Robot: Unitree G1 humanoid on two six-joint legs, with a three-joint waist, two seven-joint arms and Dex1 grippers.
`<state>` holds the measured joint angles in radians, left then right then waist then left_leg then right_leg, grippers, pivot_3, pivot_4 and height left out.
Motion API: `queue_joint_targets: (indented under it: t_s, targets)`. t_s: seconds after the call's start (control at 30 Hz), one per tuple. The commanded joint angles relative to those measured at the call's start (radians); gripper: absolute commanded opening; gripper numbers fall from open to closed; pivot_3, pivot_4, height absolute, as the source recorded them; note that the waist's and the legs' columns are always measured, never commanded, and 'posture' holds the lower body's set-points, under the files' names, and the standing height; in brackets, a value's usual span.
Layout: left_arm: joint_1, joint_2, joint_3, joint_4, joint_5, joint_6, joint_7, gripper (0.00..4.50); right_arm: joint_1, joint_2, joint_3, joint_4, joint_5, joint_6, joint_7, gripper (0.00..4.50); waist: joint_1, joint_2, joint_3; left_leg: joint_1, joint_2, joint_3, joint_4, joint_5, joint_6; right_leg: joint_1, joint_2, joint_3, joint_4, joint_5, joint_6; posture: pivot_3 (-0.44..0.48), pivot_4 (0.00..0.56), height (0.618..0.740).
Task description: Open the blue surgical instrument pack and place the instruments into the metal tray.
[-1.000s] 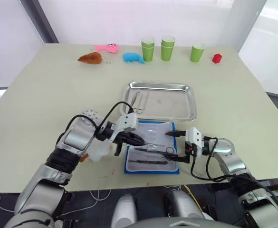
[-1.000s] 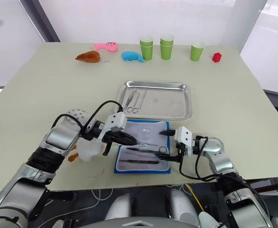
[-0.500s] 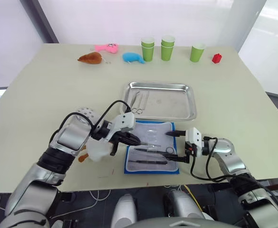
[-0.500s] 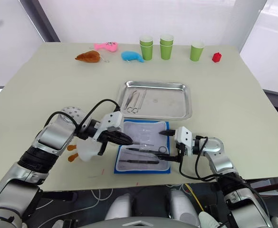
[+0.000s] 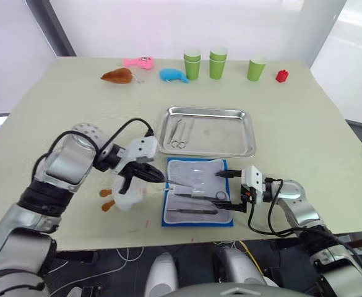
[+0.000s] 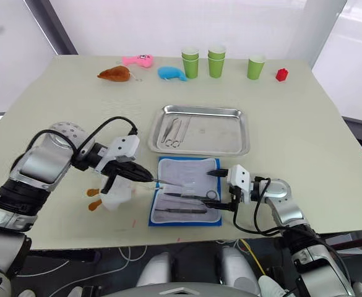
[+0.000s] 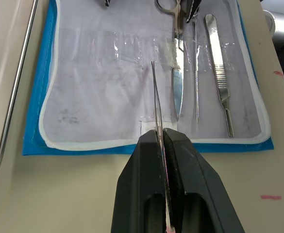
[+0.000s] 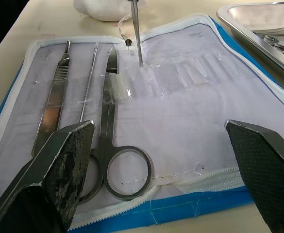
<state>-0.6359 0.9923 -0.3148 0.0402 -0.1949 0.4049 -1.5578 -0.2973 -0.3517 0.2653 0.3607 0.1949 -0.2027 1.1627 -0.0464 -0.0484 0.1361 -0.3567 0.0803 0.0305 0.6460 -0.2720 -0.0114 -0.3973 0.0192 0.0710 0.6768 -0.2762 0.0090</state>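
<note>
Table [image 5: 63, 105] top pale, matte, cream. Left arm bent, forearm angled in toward centre. Left gripper [image 5: 148, 175] clamped on a thin silvery instrument [image 7: 155, 94], a pair of slender tweezers; its tip pokes out over the near-left edge of the pack. White soft lump [image 5: 129, 197] with small orange bits lies just under and behind that gripper.

Blue surgical instrument pack [image 5: 197, 199] spread open flat near the table's front edge, pale grey-white lining up, blue border, clear plastic retaining bands across the lining. In it: ring-handled scissors [image 8: 113, 145], a thin probe [image 8: 87, 87], a ridged-handle tool [image 8: 54, 92], side by side.

Metal tray [image 5: 209, 131] just beyond the pack: shiny steel, rounded corners, raised rim. Three slim instruments [image 5: 179, 131] lie at its left end.

Right arm low at the front edge, forearm pointing left. Right gripper [image 5: 225, 190] spread wide, fingers straddling the pack's right edge, holding nothing.

Back row: brown, pink, blue plush toys [image 5: 173, 75], green cups [image 5: 218, 62], small red object [image 5: 283, 75].
</note>
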Motion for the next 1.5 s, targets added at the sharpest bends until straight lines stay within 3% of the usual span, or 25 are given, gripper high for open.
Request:
queue_joint_targets:
  t_s: [0.03, 0.17, 0.3, 0.6, 0.8, 1.13, 1.5]
  targets:
    - [-0.052, 0.07, 0.01, -0.01, -0.099, 0.006, -0.057, 0.06, 0.063, -0.008, 0.086, 0.126, -0.1, 0.046, 0.002, 4.5, 0.001, 0.0, 0.0, 0.0, 0.0, 0.0, 0.0, 0.0, 0.0, 0.0, 0.0, 0.0, 0.0, 0.0, 0.0, 0.0, 0.15, 0.74]
    - [-0.117, 0.131, -0.029, 0.02, -0.209, 0.032, -0.057, 0.06, 0.061, -0.013, 0.085, 0.128, -0.1, 0.045, 0.009, 4.5, 0.002, -0.001, 0.0, 0.0, 0.0, 0.001, 0.0, 0.0, 0.0, 0.0, -0.001, 0.0, 0.0, 0.0, 0.0, 0.0, 0.15, 0.74]
    - [-0.158, 0.046, 0.028, 0.056, -0.237, 0.126, -0.036, 0.06, 0.061, -0.015, 0.087, 0.126, -0.099, 0.046, 0.017, 4.5, 0.004, -0.001, 0.0, 0.0, 0.0, 0.002, 0.0, 0.0, 0.0, 0.0, 0.0, -0.001, 0.0, 0.0, 0.0, 0.0, 0.15, 0.74]
    - [-0.158, -0.242, 0.205, -0.03, -0.299, 0.369, 0.392, 0.06, 0.056, -0.02, 0.087, 0.12, -0.099, 0.054, 0.025, 4.5, 0.003, -0.001, 0.0, -0.001, 0.0, 0.001, 0.001, 0.0, 0.0, 0.0, 0.001, -0.001, 0.0, 0.001, 0.002, 0.0, 0.15, 0.74]
    - [-0.15, -0.436, 0.22, -0.036, -0.192, 0.324, 0.701, 0.06, 0.056, -0.023, 0.088, 0.119, -0.099, 0.057, 0.033, 4.5, 0.003, -0.001, 0.0, -0.001, 0.0, 0.001, 0.001, 0.0, 0.0, 0.0, 0.001, -0.001, 0.0, 0.002, 0.004, 0.0, 0.15, 0.74]
    - [-0.136, -0.789, 0.279, 0.017, -0.088, 0.431, 1.213, 0.06, 0.034, -0.021, 0.091, 0.133, -0.102, 0.056, 0.045, 4.5, 0.003, -0.003, -0.002, -0.002, -0.002, -0.001, 0.002, 0.0, 0.0, 0.001, 0.0, 0.0, 0.0, 0.003, 0.005, 0.0, 0.15, 0.74]
    - [-0.104, -0.983, 0.264, 0.127, 0.043, 0.369, 1.471, 0.06, 0.029, -0.014, 0.098, 0.131, -0.099, 0.066, 0.056, 4.5, 0.001, -0.002, -0.001, -0.002, -0.002, -0.003, 0.002, 0.0, 0.0, 0.002, 0.0, -0.001, 0.0, 0.003, 0.005, 0.0, 0.15, 0.74]
